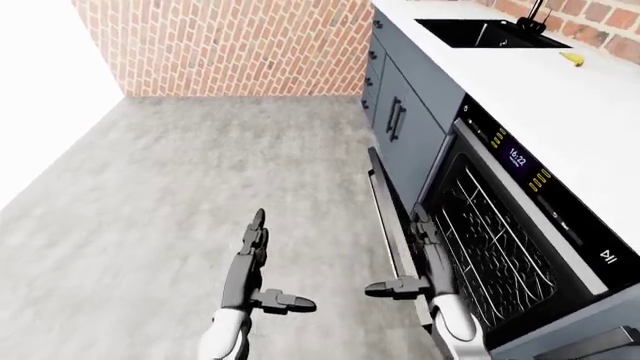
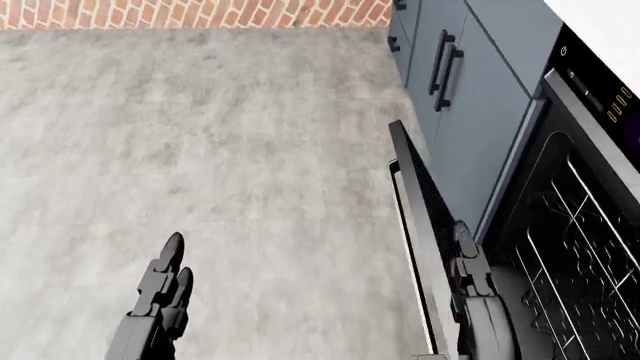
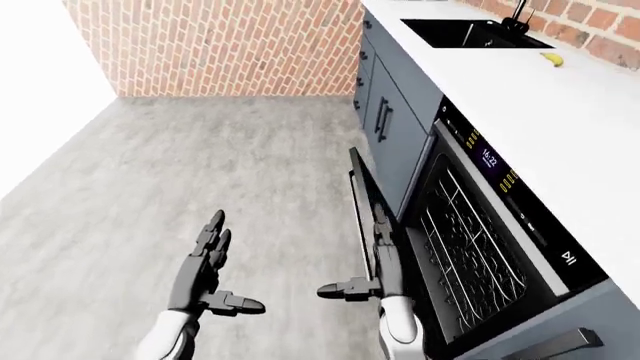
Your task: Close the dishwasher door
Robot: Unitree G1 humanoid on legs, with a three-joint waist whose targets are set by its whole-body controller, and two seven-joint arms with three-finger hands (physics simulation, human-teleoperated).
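The dishwasher (image 1: 515, 161) sits under the white counter on the right of the left-eye view, with a lit control strip along its top. Its door (image 2: 412, 217) hangs open and tilts out over the floor, seen nearly edge-on. Wire racks (image 1: 490, 247) show inside the tub. My right hand (image 1: 425, 251) is open, fingers straight and thumb out to the left, just to the right of the door's edge over its inner face; I cannot tell if it touches. My left hand (image 1: 252, 255) is open over bare floor, well left of the door.
Grey cabinets with black bar handles (image 1: 395, 120) run along the right, above the dishwasher in the view. A black sink (image 1: 480, 34) and a banana (image 1: 572, 58) are on the counter (image 1: 570, 105). A brick wall (image 1: 230, 45) closes the top; grey floor (image 2: 200, 150) spreads left.
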